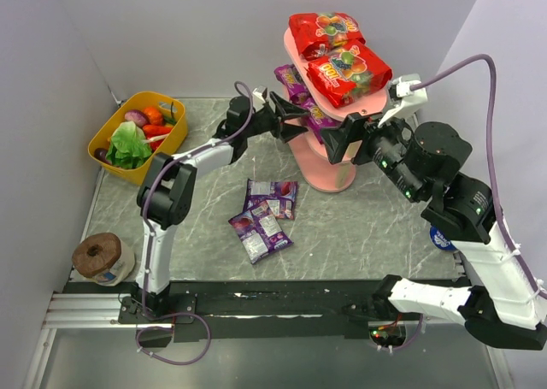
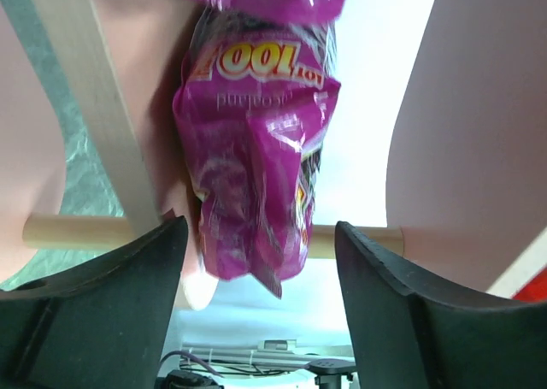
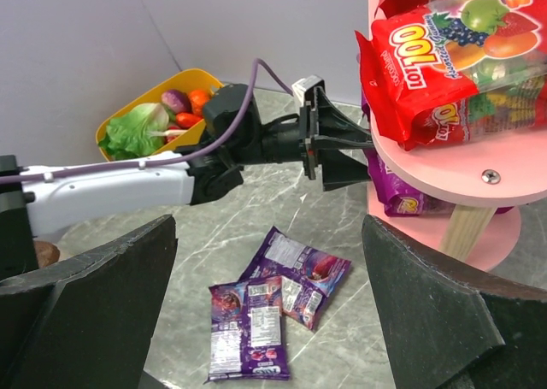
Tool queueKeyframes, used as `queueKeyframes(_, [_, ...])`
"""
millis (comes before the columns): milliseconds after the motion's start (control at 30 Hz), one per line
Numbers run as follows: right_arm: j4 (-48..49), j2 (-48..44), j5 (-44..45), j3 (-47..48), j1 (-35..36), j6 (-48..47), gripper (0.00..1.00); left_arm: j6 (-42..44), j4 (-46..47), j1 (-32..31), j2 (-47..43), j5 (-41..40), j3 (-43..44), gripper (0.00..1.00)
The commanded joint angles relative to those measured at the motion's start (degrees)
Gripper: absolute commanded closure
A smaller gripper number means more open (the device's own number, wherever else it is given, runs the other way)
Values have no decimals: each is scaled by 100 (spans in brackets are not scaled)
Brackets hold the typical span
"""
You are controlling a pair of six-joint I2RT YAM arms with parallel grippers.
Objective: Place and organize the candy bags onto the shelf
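Observation:
The pink shelf [image 1: 329, 173] stands at the back right. Two red candy bags [image 1: 325, 32] [image 1: 349, 73] lie on its top board; one shows in the right wrist view [image 3: 453, 64]. Purple bags [image 1: 292, 81] lie on the middle board. My left gripper [image 1: 289, 118] is open at that board, its jaws on either side of a purple bag [image 2: 256, 150] without touching it. My right gripper [image 1: 333, 141] is open and empty beside the shelf, above the table. Two purple bags [image 1: 265, 214] lie overlapping on the table, also in the right wrist view [image 3: 278, 308].
A yellow basket [image 1: 109, 131] with toy vegetables stands at the back left. A roll of twine [image 1: 98, 256] sits at the front left. Grey walls close in the left, back and right sides.

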Motion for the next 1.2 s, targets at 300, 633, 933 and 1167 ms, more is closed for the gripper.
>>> queueKeyframes(300, [31,144,16,138,10,86,0,1736,-1330,63,-1920,-512,-1197,5])
queueKeyframes(633, [-127,504,-432,68,2,191,0,3836,-3764,107,-3379,-2515,-1803,4])
queueKeyframes(933, [-154,979,-1346,-844,19,595,4,4171,-4750,581,-4496,-3300,-3121,4])
queueKeyframes(1167, [154,1436,-2172,-1918,46,544,18,4286,-4566,827,-4042,-2318,-3904,1])
